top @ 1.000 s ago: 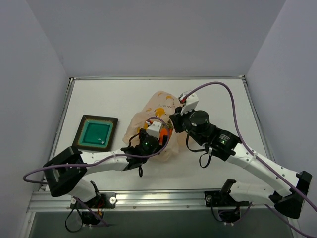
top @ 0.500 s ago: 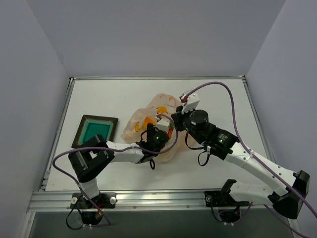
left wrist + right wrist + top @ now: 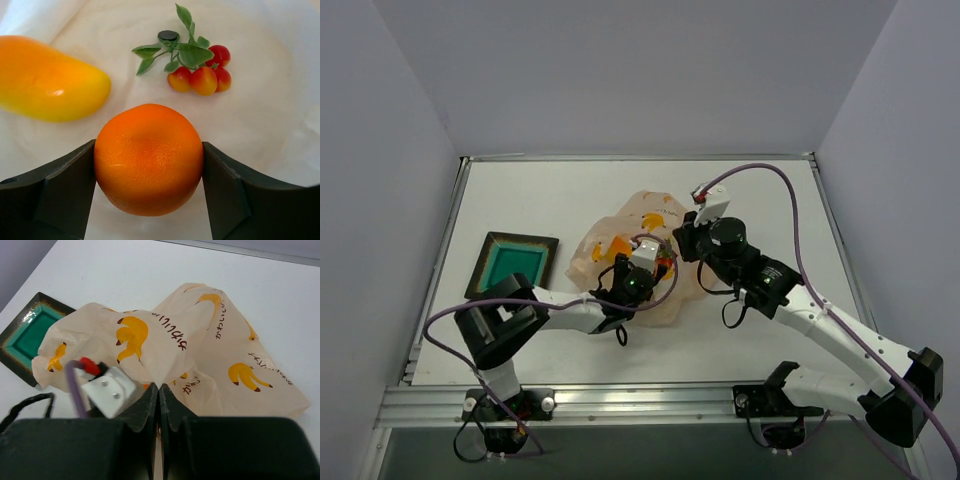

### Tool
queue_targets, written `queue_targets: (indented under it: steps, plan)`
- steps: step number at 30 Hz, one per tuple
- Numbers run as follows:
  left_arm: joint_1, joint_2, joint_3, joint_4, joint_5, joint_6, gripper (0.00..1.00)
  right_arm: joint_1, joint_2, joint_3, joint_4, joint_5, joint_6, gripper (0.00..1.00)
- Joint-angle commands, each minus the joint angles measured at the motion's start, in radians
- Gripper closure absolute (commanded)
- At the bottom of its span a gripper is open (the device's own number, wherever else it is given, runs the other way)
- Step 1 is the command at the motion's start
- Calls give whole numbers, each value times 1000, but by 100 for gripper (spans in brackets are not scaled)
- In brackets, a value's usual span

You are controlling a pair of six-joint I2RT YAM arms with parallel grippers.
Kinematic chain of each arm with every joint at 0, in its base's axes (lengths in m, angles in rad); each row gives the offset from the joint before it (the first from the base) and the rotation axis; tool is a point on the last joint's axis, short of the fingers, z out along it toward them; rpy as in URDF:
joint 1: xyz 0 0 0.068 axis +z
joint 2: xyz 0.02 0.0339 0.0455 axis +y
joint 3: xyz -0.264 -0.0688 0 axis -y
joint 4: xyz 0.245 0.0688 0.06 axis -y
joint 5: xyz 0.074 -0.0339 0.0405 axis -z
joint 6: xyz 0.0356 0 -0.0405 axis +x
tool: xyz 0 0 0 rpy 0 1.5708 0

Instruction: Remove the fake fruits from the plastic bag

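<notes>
The peach plastic bag (image 3: 642, 218) with yellow banana prints lies mid-table; it also shows in the right wrist view (image 3: 210, 347). My left gripper (image 3: 650, 262) reaches inside it and is shut on the round orange ball (image 3: 148, 158), a finger against each side. Beyond the ball, on the bag's inner film, lie a yellow lemon-like piece (image 3: 50, 80) at the left and red berries with green leaves (image 3: 200, 75) at the right. My right gripper (image 3: 159, 390) is shut on a pinched fold of the bag's upper film, holding it up just beside the left wrist.
A square teal dish (image 3: 514, 267) with a dark rim sits on the table left of the bag; its corner shows in the right wrist view (image 3: 25, 337). Grey walls bound the white table on three sides. The left arm's purple cable loops near the bag.
My left arm has pushed its gripper further right into the bag's mouth. My right gripper has shifted slightly right and up with the bag film, which has spread a little.
</notes>
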Motion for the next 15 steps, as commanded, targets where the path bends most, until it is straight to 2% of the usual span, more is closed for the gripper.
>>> queue_targets:
  steps: [1,4,7,10,15]
  plan:
    - [-2,-165,-33,4,-2,-18,78,-71,-36,-25,39,-36,20,100]
    - [-8,-322,-87,-80,20,-41,83,-99,-40,-39,44,-47,21,100]
    - [-8,-544,-128,-166,63,-61,85,-103,-42,-57,53,-34,24,100]
    - [-4,-673,-133,-258,121,-69,85,-108,-47,-78,70,-34,40,100]
    - [11,-974,-116,-487,163,-78,85,-113,-59,-126,109,-25,63,100]
